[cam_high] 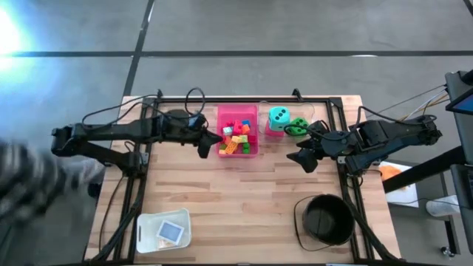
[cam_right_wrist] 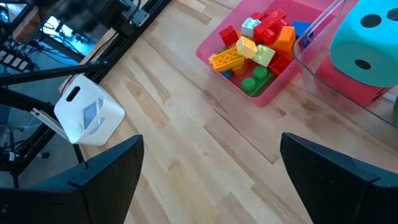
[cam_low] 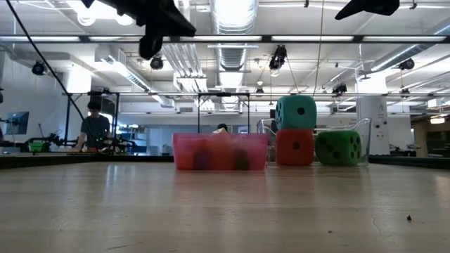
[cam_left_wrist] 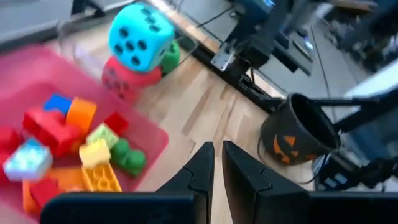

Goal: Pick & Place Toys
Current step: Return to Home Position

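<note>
Several small coloured bricks [cam_high: 236, 139] lie in the pink tray [cam_high: 222, 111]; they also show in the left wrist view [cam_left_wrist: 74, 143] and the right wrist view [cam_right_wrist: 258, 43]. The teal die [cam_low: 296, 112] sits on top of the red die [cam_low: 294, 147], with the green die [cam_low: 338, 147] beside them, inside a clear box. My left gripper [cam_high: 209, 145] hangs above the table at the tray's left side, shut and empty [cam_left_wrist: 217, 168]. My right gripper [cam_high: 301, 160] hangs to the tray's right, nearer than the dice, open wide and empty [cam_right_wrist: 211, 174].
A black round bucket [cam_high: 325, 219] with an orange face stands at the near right. A white box [cam_high: 164, 230] holding a flat card lies at the near left. Bare wooden table lies between them. A black frame edges the table. A person shows far behind in the low view [cam_low: 93, 126].
</note>
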